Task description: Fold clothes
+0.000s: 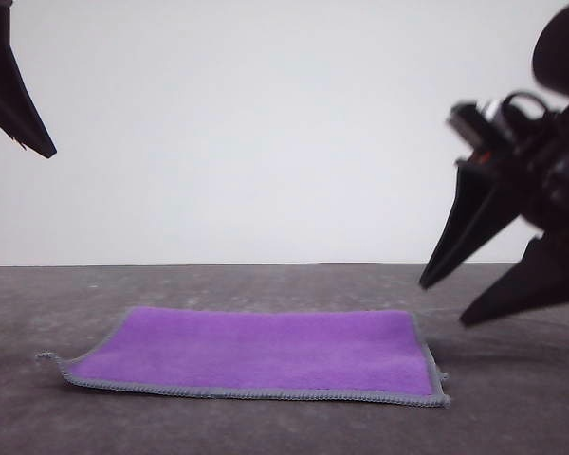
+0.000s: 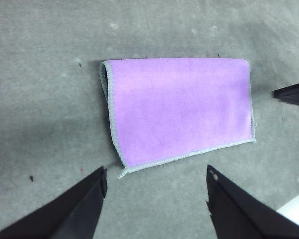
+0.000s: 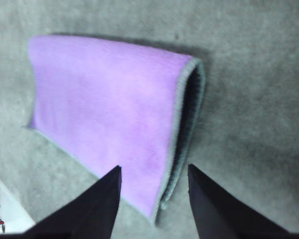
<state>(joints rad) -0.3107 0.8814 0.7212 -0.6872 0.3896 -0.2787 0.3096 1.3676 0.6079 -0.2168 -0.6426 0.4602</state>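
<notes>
The clothes (image 1: 256, 351) are one small cloth lying flat on the dark grey table (image 1: 512, 408), folded in two with its purple face out and grey stitched edging along the near side. The doubled layers gape a little at the end under my right gripper (image 3: 153, 168), showing a dark inside (image 3: 189, 114). My right gripper (image 1: 446, 303) hangs open just above that right end, holding nothing. My left gripper (image 1: 17, 175) is raised high at the far left, and it stands open (image 2: 155, 172) above the cloth (image 2: 179, 107), empty.
A white wall (image 1: 266, 133) rises behind the table's far edge. A white surface (image 2: 296, 209) borders the table at one corner of the left wrist view, and it appears again (image 3: 5, 209) in the right wrist view. Bare table surrounds the cloth.
</notes>
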